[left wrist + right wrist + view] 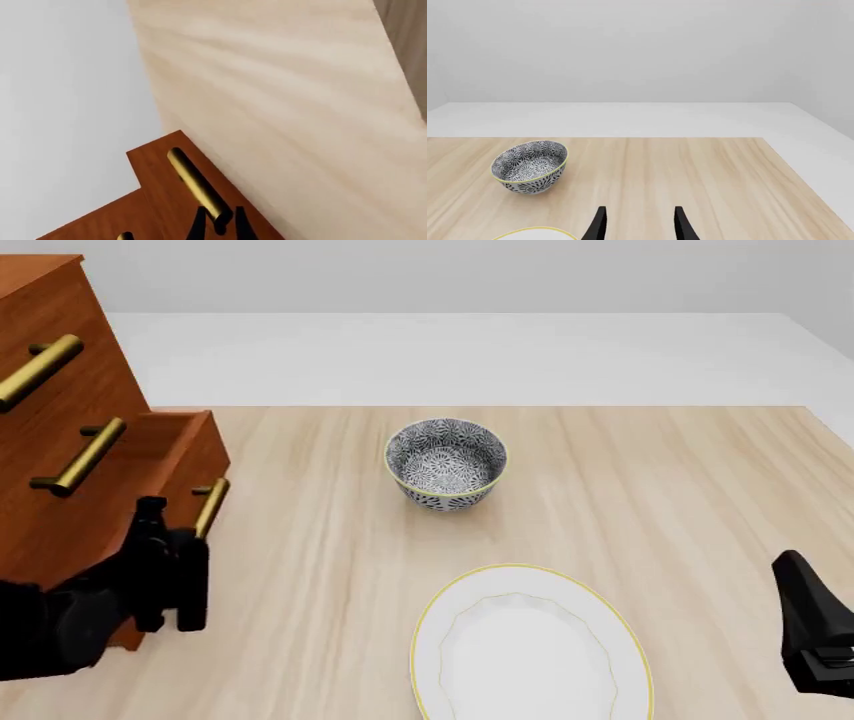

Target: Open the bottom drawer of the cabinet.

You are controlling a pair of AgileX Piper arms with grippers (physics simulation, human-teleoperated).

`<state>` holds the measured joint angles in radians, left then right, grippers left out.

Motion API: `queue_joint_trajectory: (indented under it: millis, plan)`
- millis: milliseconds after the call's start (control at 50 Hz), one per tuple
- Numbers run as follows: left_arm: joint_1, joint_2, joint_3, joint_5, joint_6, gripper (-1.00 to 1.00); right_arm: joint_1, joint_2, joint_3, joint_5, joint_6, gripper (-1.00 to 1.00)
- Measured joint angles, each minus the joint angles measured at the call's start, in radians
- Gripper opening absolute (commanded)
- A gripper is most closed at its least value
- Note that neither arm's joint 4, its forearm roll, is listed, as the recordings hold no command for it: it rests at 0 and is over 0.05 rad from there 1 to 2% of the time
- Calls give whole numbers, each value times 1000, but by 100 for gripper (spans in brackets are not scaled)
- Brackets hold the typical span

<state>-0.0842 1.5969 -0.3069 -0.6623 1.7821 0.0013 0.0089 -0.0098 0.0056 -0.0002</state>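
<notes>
The left arm is reaching in from the near left, its black wrist pointing forward, and the left gripper (218, 220) is clamping its two fingers on a brass bar handle (195, 182). The right arm is sitting low at the near right edge, and the right gripper (638, 223) is hanging with its fingers spread apart, holding nothing.

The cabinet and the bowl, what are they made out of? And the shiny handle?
The cabinet looks like reddish-brown wood with a smooth finish; faint grain shows. The handle on the bottom drawer looks like polished brass: golden and glossy. The bowl is probably glazed ceramic, with a dark pattern on white and a yellow rim.
</notes>
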Motion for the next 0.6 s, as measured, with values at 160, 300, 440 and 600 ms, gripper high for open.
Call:
queue_joint_trajectory:
  millis: [160,300,440,600]
  plan:
    - [-62,-10,-3,17,-5,-100,0,0,0,0,0,100]
    - [-90,-12,-6,27,-11,-100,0,0,0,0,0,100]
    - [-109,-14,-8,32,-15,-100,0,0,0,0,0,100]
    - [-123,-14,-8,33,-14,-100,0,0,0,0,0,100]
